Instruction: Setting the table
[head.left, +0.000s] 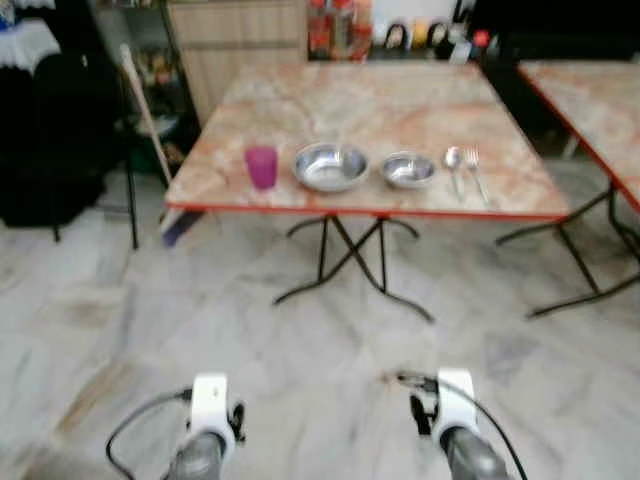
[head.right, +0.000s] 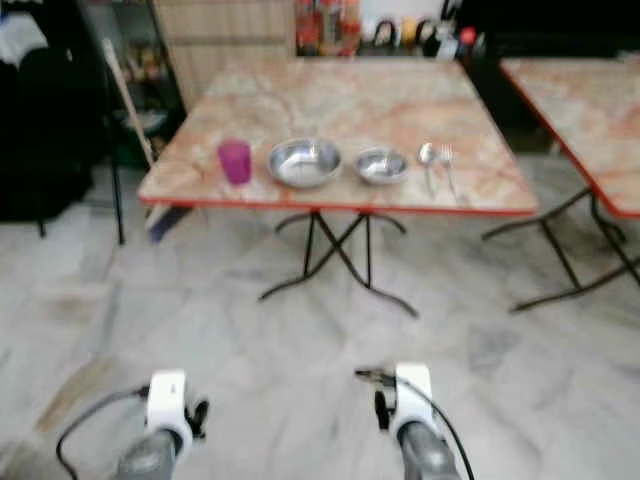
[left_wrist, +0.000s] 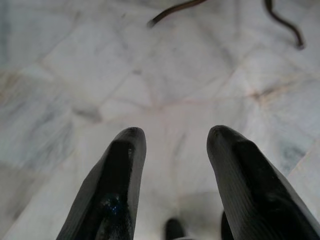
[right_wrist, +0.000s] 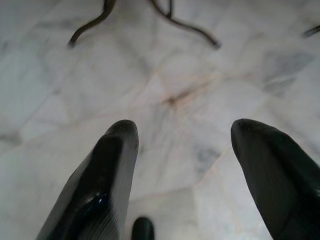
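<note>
Ahead stands a marble-patterned folding table (head.left: 380, 100) with a red edge. Along its near side lie, from left to right, a purple cup (head.left: 261, 166), a large steel bowl (head.left: 331, 166), a smaller steel bowl (head.left: 408, 170), a spoon (head.left: 454, 166) and a fork (head.left: 476, 172). Both arms hang low over the floor, well short of the table. My left gripper (left_wrist: 172, 135) is open above the marble tiles with nothing between its fingers. My right gripper (right_wrist: 182, 130) is open too and empty.
A second table of the same kind (head.left: 590, 100) stands to the right. A broom (head.left: 150, 130) leans near a dark rack at the left. Bottles and jars (head.left: 340, 30) line a counter behind. Black table legs (head.left: 350, 260) spread over the pale marble floor (head.left: 300, 340).
</note>
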